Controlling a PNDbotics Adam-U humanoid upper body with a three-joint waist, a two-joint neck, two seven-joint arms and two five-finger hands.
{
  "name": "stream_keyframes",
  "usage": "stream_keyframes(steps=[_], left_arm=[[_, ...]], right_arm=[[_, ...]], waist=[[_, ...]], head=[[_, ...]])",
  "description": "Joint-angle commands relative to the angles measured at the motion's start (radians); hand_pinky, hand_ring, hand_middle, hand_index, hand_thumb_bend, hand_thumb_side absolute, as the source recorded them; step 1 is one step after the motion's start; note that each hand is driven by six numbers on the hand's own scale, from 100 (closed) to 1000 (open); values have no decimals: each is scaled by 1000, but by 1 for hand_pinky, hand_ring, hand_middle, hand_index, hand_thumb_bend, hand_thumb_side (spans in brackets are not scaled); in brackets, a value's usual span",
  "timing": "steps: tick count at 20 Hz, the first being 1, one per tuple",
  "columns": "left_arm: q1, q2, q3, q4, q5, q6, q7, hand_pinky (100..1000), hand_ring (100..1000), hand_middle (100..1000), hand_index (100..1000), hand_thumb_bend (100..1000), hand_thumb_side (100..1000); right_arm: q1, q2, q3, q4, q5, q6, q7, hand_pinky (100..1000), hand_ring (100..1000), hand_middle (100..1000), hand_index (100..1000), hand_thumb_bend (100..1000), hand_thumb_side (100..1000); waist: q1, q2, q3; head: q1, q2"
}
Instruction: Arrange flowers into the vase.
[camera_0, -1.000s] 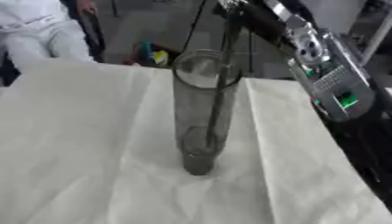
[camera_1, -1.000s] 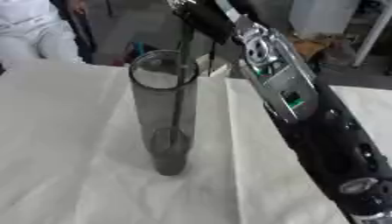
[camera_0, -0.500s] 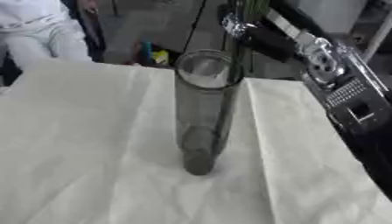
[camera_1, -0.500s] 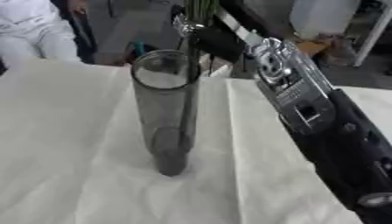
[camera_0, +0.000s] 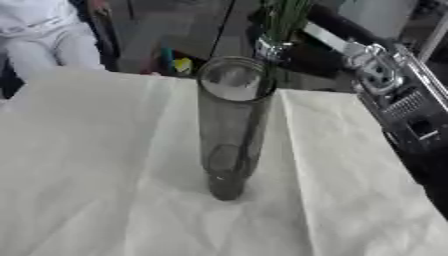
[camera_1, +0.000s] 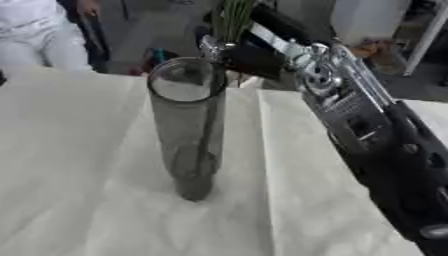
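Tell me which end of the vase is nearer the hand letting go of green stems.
The open rim of the vase, right beside the right hand letting go of the green stems; its base rests lower on the white cloth.

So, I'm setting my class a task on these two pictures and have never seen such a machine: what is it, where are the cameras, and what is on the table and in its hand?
Both pictures come from a stereo camera in a humanoid robot's head, looking down: left eye and right eye, same moment. The black and silver arm entering from the right is the robot's right arm. Its right hand is behind the rim of a tall glass vase, fingers opened, letting go of green flower stems. The vase stands upright on a white tablecloth. The left hand is not visible.
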Motion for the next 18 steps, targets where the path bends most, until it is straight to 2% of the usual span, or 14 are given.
stream_keyframes(steps=[1, 9, 13, 14, 15, 18], left_arm=[[-6, 21, 10, -18, -2, 4, 1, 698, 760, 732, 840, 100, 955], [-4, 22, 9, -18, -1, 5, 1, 697, 758, 730, 839, 100, 954], [-2, 23, 10, -18, -1, 6, 2, 697, 756, 729, 839, 100, 954], [-2, 23, 10, -18, 0, 6, 2, 697, 756, 729, 839, 100, 954], [-2, 24, 10, -18, 0, 6, 2, 697, 756, 729, 839, 100, 953], [-1, 24, 10, -18, 0, 7, 1, 698, 755, 728, 839, 100, 953]], right_arm=[[-19, -31, -21, -6, 13, -7, 29, 773, 885, 853, 930, 151, 1000], [-25, -41, -30, 1, 41, -29, 87, 819, 918, 874, 982, 288, 1000], [-28, -50, -35, 7, 32, -45, 122, 847, 938, 900, 1000, 408, 1000], [-28, -52, -37, 8, 29, -50, 133, 849, 939, 902, 1000, 413, 1000], [-28, -54, -39, 10, 26, -55, 141, 857, 943, 902, 1000, 470, 1000], [-27, -60, -43, 20, 7, -72, 173, 863, 945, 901, 1000, 531, 1000]], waist=[[-1, -16, -2], [1, -16, -5], [1, -18, -8], [1, -18, -8], [1, -18, -9], [0, -20, -10]], head=[[4, -10], [5, -8], [5, -9], [5, -9], [5, -9], [5, -11]])
